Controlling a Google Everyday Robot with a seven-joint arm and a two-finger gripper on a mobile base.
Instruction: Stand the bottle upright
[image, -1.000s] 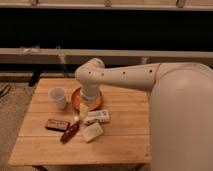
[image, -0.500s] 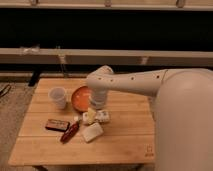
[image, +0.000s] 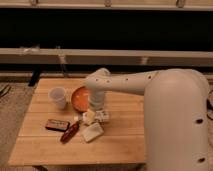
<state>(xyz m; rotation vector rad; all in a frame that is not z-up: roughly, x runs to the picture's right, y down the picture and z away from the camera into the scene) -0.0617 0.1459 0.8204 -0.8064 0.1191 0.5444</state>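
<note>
The bottle (image: 102, 116) is small and white-cream with a pale printed label. It lies on its side on the wooden table (image: 120, 142), just in front of the orange bowl (image: 79, 98). My gripper (image: 92, 113) reaches down from the big white arm (image: 130, 85) and sits right over the bottle's left end, hiding part of it. I cannot tell whether it touches the bottle.
A translucent white cup (image: 57, 96) stands at the table's left. A flat beige block (image: 92, 132) lies in front of the bottle. A dark red packet (image: 56, 125) and a red stick-shaped item (image: 70, 132) lie at front left. A rail and dark wall run behind the table.
My arm has swung from over the bowl toward the front and lowered the gripper onto the bottle's spot. The bottle and other things have stayed put.
</note>
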